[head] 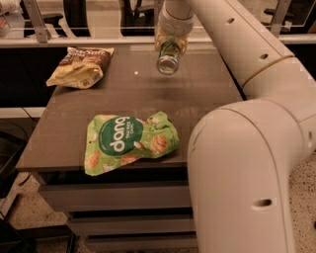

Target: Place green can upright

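A crumpled brown and yellow snack bag (79, 66) lies at the far left corner of the bench (207, 101). Nearer, toward the front edge, a flat green "dang" bag (129, 142) lies face up. Right of both, over the far part of the bench, the gripper (170, 48) hangs with its jaws closed around the green can (168, 60), which is tilted with its silver end toward the near side. The pale arm (256, 163) fills the right.

Office chairs (134, 14) behind table (207, 99); claw (170, 48) above grips can (168, 63).
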Robot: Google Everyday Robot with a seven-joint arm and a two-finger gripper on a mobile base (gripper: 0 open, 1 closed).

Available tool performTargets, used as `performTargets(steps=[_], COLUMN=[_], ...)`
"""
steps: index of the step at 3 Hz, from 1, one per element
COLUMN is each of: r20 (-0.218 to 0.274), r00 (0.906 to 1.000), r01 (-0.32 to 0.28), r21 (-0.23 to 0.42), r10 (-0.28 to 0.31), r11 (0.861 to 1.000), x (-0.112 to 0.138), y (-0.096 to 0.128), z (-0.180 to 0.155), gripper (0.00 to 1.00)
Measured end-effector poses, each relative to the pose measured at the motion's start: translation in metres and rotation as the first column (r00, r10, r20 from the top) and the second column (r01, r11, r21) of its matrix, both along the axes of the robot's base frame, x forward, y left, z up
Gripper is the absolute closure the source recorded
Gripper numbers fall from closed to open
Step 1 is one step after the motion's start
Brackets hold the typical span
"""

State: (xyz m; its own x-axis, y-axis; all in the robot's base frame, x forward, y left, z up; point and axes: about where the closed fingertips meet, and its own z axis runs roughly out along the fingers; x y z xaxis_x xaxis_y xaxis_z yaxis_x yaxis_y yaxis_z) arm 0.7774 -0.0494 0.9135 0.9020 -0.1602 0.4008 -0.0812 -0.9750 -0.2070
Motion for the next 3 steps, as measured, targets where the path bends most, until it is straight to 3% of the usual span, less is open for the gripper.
performTargets(steps=[1,2,3], r20=[0.112,0.234,0.391], r00=[0.9871,0.9356,0.8508], r01=[-0.117,-0.281,-0.42], r21=[0.019,0.038,0.104], r10=[0.114,0.265,0.352], r11=[0.993,0.959,0.901], x=[-0.019,-0.047,-0.057], y=[-0.007,-0.006,0.003], z=[0.021,0.028,0.04], gripper=[1.0,1.0,1.0])
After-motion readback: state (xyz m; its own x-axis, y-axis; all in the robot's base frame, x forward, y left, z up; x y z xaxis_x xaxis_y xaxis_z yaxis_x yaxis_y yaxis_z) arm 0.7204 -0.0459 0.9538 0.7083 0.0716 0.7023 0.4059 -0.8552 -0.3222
